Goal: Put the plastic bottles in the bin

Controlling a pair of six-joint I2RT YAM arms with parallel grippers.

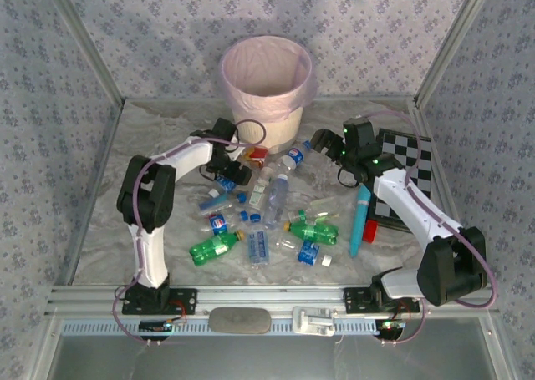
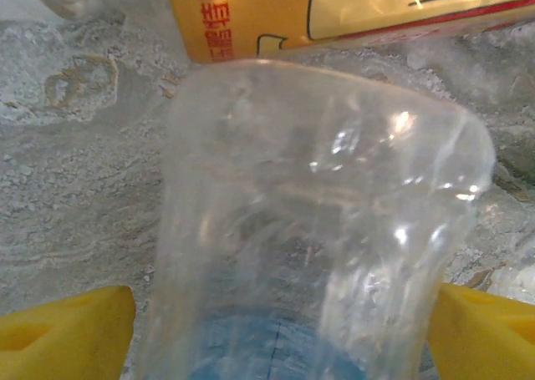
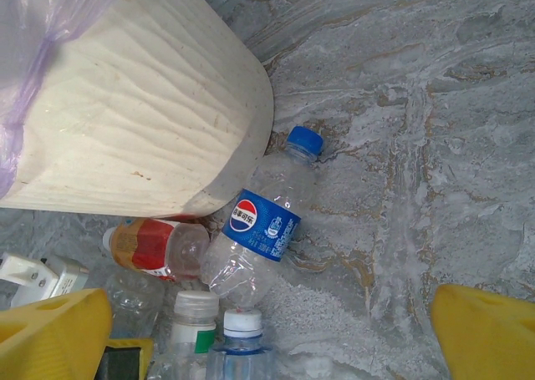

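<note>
Nearest the arm bases, plastic bottles (image 1: 266, 245) lie scattered mid-table, two of them green, with a turquoise stick (image 1: 359, 221) to their right. Left gripper (image 2: 284, 313) straddles a clear bottle (image 2: 318, 213), yellow pads at either flank; pressing it or merely beside it, cannot tell. Farther out, right gripper (image 3: 267, 330) hangs spread wide and empty over a blue-capped Pepsi bottle (image 3: 263, 230) lying just beside the foot of the bin (image 3: 142, 121), which stands at the table's far edge.
</note>
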